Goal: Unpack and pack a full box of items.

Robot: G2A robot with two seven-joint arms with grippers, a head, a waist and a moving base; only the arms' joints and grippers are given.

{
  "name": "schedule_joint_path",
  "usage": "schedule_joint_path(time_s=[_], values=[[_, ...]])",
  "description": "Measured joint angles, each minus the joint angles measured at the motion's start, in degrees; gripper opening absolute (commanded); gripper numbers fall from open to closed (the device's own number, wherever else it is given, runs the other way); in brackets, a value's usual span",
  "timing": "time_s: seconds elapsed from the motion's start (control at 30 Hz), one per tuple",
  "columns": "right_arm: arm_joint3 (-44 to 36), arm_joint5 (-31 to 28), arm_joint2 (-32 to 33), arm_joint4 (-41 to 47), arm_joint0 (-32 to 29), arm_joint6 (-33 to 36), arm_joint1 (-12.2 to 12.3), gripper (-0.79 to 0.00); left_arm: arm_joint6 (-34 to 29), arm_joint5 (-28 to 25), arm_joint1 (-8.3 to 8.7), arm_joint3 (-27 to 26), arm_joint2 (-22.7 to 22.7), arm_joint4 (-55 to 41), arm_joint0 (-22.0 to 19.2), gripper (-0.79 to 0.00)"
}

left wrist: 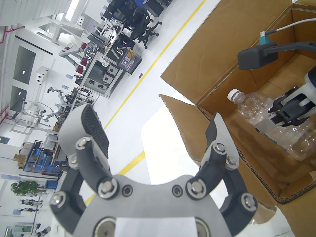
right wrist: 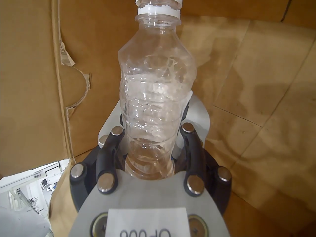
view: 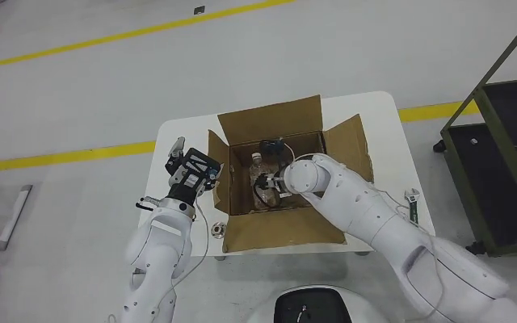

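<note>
An open cardboard box stands in the middle of the white table, all its flaps folded out. My right gripper is down inside the box, shut on the lower half of a clear plastic bottle with a white cap. The left wrist view shows that bottle lying tilted above the box floor, with the right gripper clamped on it. My left gripper hangs open and empty over the table just left of the box, near its left flap; the top view shows the left gripper there too.
A small round object lies near the table's front left edge. A hand tool rests at the table's right edge. A dark metal cart stands on the floor to the right. The box's torn inner wall is close beside the bottle.
</note>
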Motion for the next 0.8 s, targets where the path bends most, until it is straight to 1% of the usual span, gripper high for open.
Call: schedule_joint_path(time_s=[0.07,0.13,0.27,0.3,0.33,0.37,0.43,0.5,0.53,0.8], values=[[1.4,-0.5,-0.3,0.4,0.5,0.1,-0.6,-0.440,0.0,0.0,0.00,0.0,0.0,0.0,0.0,0.000],[3.0,-0.9,-0.6,0.4,1.2,0.4,-1.3,-0.409,0.0,0.0,0.00,0.0,0.0,0.0,0.0,0.000],[5.3,-1.7,-1.1,0.4,2.1,0.0,-2.5,-0.406,0.0,0.0,0.00,0.0,0.0,0.0,0.0,0.000],[5.7,-1.8,-1.2,0.4,2.3,0.0,-2.8,-0.379,0.0,0.0,0.00,0.0,0.0,0.0,0.0,0.000],[6.1,-1.9,-1.3,0.4,2.4,0.2,-3.0,-0.215,0.0,0.0,0.00,0.0,0.0,0.0,0.0,0.000],[6.5,-2.1,-1.3,0.4,2.6,0.3,-3.2,-0.111,0.0,0.0,0.00,0.0,0.0,0.0,0.0,0.000],[7.3,-2.5,-1.4,0.4,2.8,0.5,-3.6,-0.080,0.0,0.0,0.00,0.0,0.0,0.0,0.0,0.000],[8.1,-2.8,-1.5,0.2,3.1,0.6,-4.0,-0.015,0.0,0.0,0.00,0.0,0.0,0.0,0.0,0.000],[8.3,-2.9,-1.5,0.2,3.1,0.5,-4.2,0.000,0.0,0.0,0.00,0.0,0.0,0.0,0.0,0.000],[9.8,-4.0,-1.0,-0.1,3.3,0.0,-5.1,0.000,0.0,0.0,0.00,0.0,0.0,0.0,0.0,0.000]])
